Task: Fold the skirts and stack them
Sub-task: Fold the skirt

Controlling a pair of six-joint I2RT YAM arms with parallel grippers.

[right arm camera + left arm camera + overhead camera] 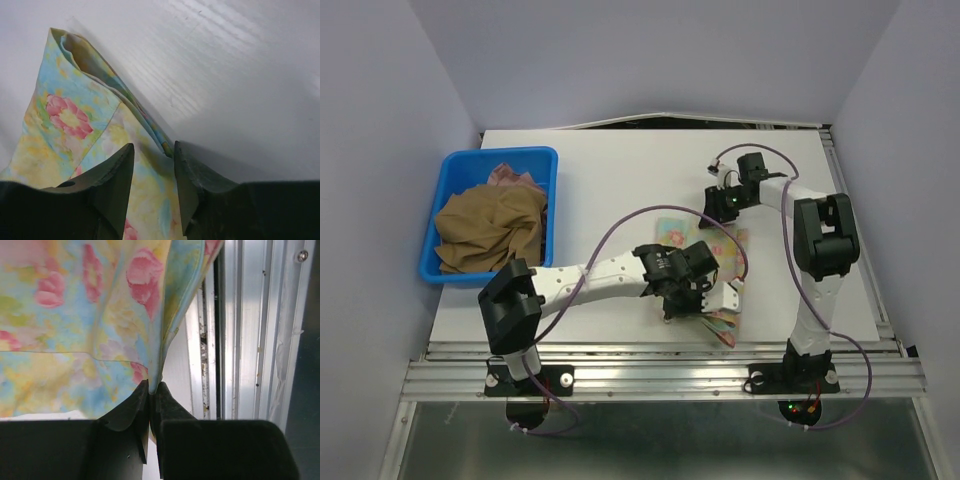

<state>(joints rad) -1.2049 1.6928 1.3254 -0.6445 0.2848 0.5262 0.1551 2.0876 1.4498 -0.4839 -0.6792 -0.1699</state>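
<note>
Our left hand (151, 386) pinches the floral skirt (75, 315) at its six o'clock edge, our right hand (154, 150) spread at twelve.

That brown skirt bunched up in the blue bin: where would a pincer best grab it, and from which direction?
From straight above, probably: the walls of the blue bin block a sideways approach. The brown skirt is a crumpled heap, so pinch a raised fold near its middle, clear of the pink skirt at the far end.
</note>
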